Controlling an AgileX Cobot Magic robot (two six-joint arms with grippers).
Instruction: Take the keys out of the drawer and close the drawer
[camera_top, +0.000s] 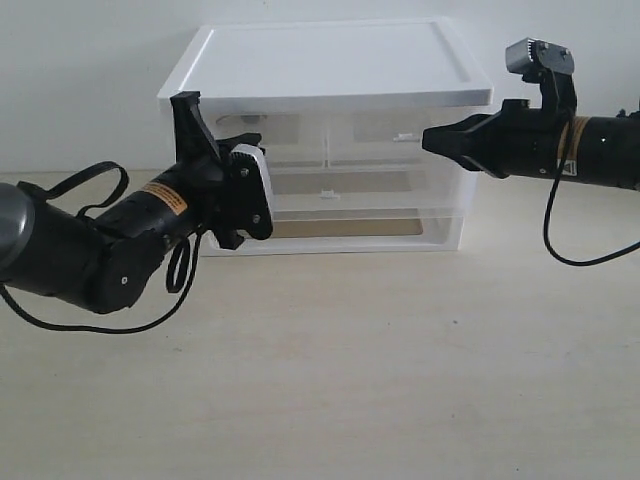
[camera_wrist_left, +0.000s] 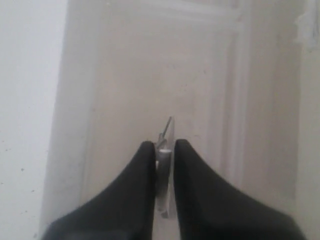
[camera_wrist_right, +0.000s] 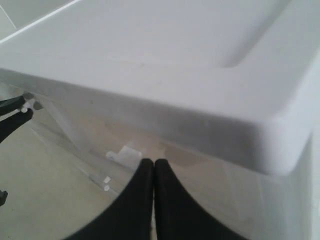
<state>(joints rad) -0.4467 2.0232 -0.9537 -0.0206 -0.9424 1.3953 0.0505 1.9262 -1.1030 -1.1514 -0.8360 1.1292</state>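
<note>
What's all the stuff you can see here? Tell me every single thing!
drawer unit: one, white top, middle of the scene
left small drawer: one, see-through, top row
right small drawer: one, see-through, beside it
wide drawer: at least one, see-through, below them
tab handle: one, whitish, pinched in the left gripper
table: one, pale wood, under everything
left gripper: one, black, at the unit's left front
right gripper: one, black, shut and empty, by the right small drawer

The left gripper (camera_top: 245, 150) sits before the drawer (camera_top: 290, 130).
</note>
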